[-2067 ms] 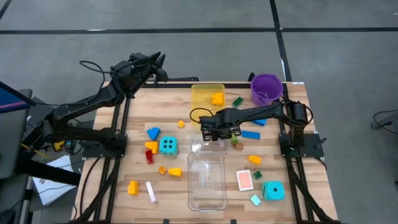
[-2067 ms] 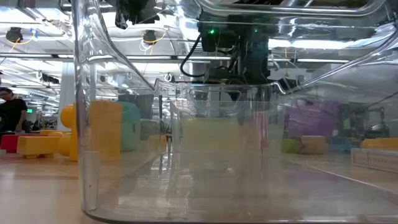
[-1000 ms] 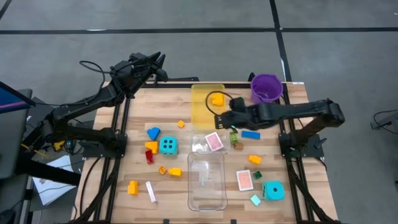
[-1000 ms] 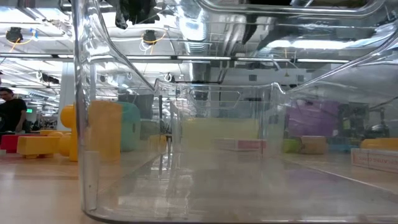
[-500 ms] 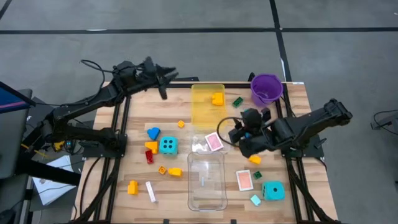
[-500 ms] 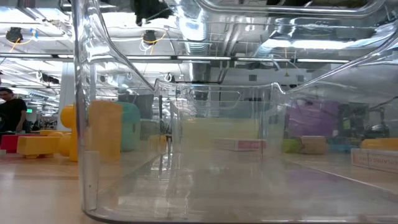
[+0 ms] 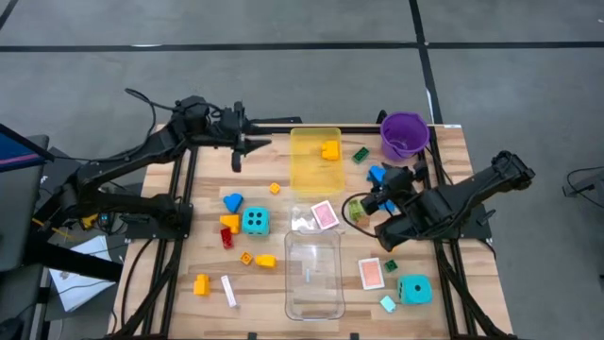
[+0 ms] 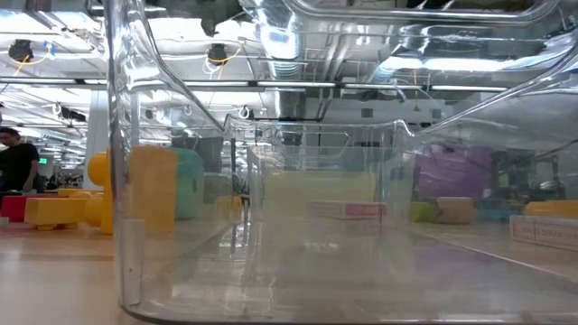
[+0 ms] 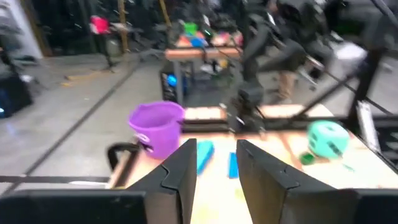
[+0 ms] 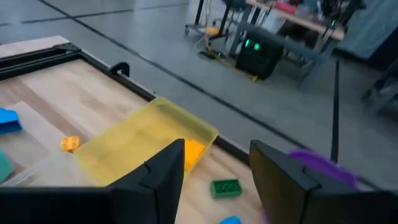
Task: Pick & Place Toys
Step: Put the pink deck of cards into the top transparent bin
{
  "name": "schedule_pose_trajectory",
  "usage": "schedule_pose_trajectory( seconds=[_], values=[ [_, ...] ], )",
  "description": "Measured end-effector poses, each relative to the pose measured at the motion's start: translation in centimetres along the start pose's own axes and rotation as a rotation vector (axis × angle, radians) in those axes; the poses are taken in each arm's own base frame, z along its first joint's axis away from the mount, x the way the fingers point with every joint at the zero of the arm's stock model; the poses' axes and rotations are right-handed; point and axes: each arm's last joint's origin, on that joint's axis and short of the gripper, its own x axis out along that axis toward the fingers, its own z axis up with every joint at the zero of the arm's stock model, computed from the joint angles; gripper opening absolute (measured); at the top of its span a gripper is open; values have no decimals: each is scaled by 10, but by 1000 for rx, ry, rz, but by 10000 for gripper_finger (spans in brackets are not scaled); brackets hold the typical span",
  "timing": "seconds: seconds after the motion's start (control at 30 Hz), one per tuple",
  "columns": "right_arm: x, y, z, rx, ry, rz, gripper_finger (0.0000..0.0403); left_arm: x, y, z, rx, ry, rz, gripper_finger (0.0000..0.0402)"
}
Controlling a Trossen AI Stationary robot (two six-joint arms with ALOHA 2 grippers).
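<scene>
Toys lie scattered on the wooden table (image 7: pixel 283 161): a cyan die (image 7: pixel 255 222) at left centre, another cyan die (image 7: pixel 413 289) at near right, a pink-backed card (image 7: pixel 325 215) flat on the table beside the clear tray's (image 7: pixel 313 274) far end, and a second card (image 7: pixel 371 274). A yellow brick (image 7: pixel 329 149) lies in the yellow tray (image 7: pixel 307 165). My right gripper (image 7: pixel 377 194) is open and empty, right of the first card, near a blue brick (image 7: pixel 377 175). My left gripper (image 7: pixel 238 151) is open and empty at the far left.
The purple bucket (image 7: pixel 404 134) stands at the far right corner, a green brick (image 7: pixel 360 154) left of it. Yellow, red, blue and orange bricks (image 7: pixel 231 227) lie left of the clear tray. In the low view the clear tray's wall (image 8: pixel 135 181) fills the foreground.
My right gripper has drawn back from the pink card toward the table's right edge and upward; the card stays flat by the clear tray. My left gripper has swung from beyond the far left corner in over the table and tipped downward.
</scene>
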Motion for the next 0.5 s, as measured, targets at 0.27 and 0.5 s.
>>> schedule_pose_trajectory(
  seconds=[0.27,0.5],
  values=[
    [-7,-9,4,-15,-98,0,173,-16,-41,3,30,85,-127,217],
    [-9,-13,6,-16,-117,2,173,-37,-66,-6,94,293,45,368]
  ],
)
